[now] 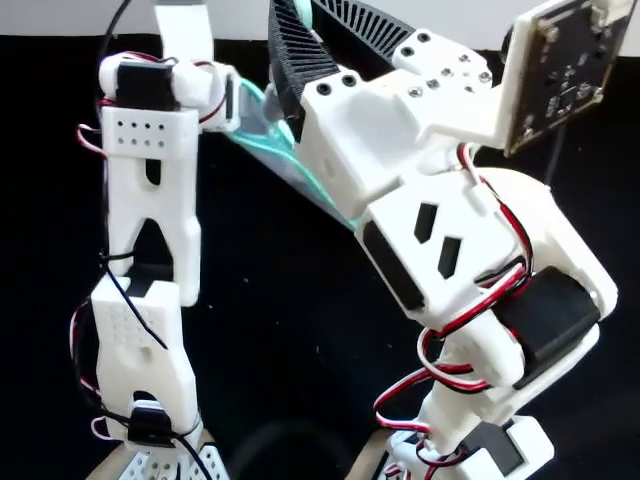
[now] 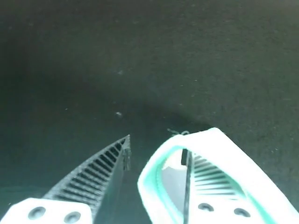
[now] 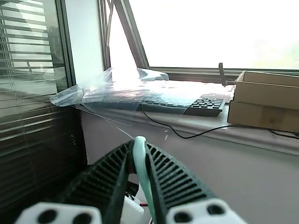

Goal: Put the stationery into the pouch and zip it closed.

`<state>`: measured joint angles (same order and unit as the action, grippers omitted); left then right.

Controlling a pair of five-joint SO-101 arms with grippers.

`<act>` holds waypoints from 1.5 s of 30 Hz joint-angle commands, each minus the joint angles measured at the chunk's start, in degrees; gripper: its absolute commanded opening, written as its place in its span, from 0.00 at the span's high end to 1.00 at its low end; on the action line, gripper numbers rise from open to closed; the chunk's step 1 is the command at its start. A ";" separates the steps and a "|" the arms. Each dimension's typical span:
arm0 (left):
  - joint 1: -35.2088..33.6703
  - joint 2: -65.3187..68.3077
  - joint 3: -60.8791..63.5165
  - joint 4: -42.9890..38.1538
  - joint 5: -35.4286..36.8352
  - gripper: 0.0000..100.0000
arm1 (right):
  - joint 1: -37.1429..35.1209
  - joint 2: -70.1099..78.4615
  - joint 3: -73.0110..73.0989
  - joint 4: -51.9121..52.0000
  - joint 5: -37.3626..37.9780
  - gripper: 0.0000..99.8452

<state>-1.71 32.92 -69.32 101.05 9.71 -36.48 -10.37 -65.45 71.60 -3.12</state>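
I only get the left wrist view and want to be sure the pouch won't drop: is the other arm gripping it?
Observer: Yes, the right gripper is shut on the teal edge of the pouch.
Operator: Pointing where?
Observer: Toward a windowsill with a keyboard, not down at the table.
Operator: And the pouch itself?
Observer: From above, it stretches from the wrist of the left arm to under the right arm.

Daylight pours through the window (image 3: 210,32) in the right wrist view and burns it out to plain white, with glare on the plastic sheet (image 3: 117,86) lying on the sill. In the left wrist view the black desk (image 2: 140,56) is dim, with a darker shadow across its middle. From above, the white arms (image 1: 150,250) are evenly bright against the dark.
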 commanded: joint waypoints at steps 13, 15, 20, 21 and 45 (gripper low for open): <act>2.33 -22.90 16.84 0.09 -4.66 0.79 | 5.67 -0.22 -2.24 7.43 -2.64 0.99; 3.47 -26.59 20.00 0.00 -4.66 0.79 | 8.22 -0.31 -2.24 8.57 -4.84 0.99; 4.44 -33.01 24.22 -0.09 -4.75 0.79 | 9.63 -0.40 -2.33 9.45 -5.19 0.99; 4.35 -33.98 24.66 -0.09 -4.75 0.80 | 9.63 -0.40 -2.33 9.45 -5.19 0.99; 13.58 -70.64 59.56 -0.53 -4.40 0.79 | 9.45 -0.31 -2.33 8.84 -9.58 0.99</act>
<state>9.10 -35.38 -10.95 101.05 5.49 -27.78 -10.37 -66.33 80.75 -10.33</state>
